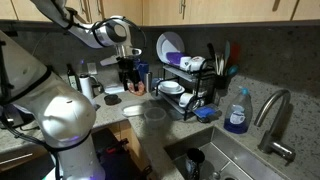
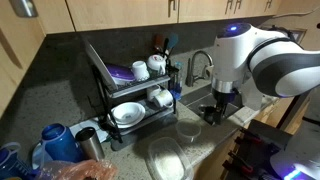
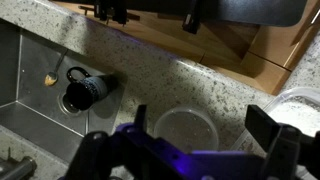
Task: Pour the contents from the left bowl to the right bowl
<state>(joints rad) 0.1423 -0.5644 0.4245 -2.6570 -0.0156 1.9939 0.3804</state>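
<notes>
A small clear bowl (image 3: 185, 132) stands on the speckled counter, straight below my gripper (image 3: 203, 125) in the wrist view, between the two fingers. The gripper is open and empty and hangs above the bowl. A second, larger clear bowl (image 3: 301, 106) shows at the right edge of the wrist view. In an exterior view the small bowl (image 2: 188, 130) sits near the sink with the larger bowl (image 2: 165, 158) in front of it, and the gripper (image 2: 218, 110) is beside them. In an exterior view the gripper (image 1: 128, 80) hangs over the counter near a clear bowl (image 1: 155, 113). I cannot tell what is in the bowls.
A black dish rack (image 2: 135, 95) with plates and cups stands at the wall. The sink (image 1: 235, 160) holds a black mug (image 3: 82, 90). A faucet (image 1: 275, 115) and a blue soap bottle (image 1: 237, 112) stand by it. A blue kettle (image 2: 55, 140) sits on the counter's end.
</notes>
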